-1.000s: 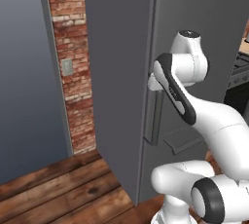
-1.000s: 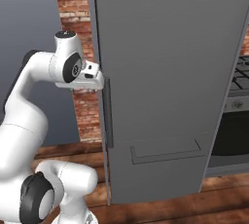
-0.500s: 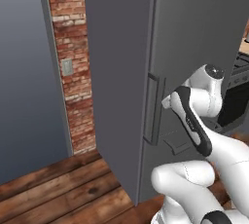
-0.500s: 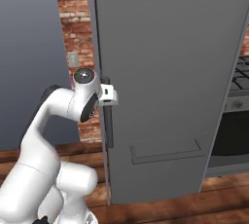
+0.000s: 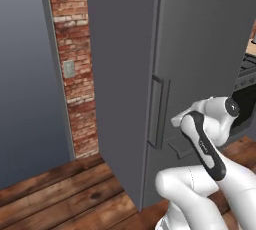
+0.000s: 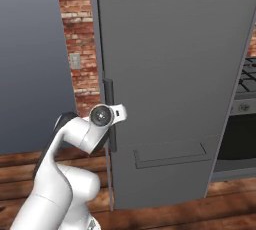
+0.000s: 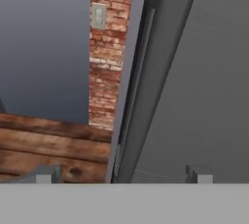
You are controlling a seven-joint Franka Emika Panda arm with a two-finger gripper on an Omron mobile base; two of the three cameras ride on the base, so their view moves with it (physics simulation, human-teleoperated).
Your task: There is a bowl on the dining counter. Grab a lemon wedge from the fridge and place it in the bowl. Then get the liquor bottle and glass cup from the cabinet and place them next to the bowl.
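In front of the base stands the fridge, a tall dark grey appliance with its door shut, and the white arm is folded low against its front. The left base view shows the fridge's side wall and the long bar handle in profile, standing off the door, with the arm's wrist just right of the handle's lower end. The right base view faces the door squarely: here the handle is a narrow dark strip, the wrist sits against its lower part, and a drawer outline and a black oven to the right come into sight. The hand view looks along the door edge, with the handle running up between the two finger tips. The gripper is spread wide, straddling the handle without closing on it, and carries nothing. A brick wall strip with a switch plate lies left of the fridge, above a wooden floor.
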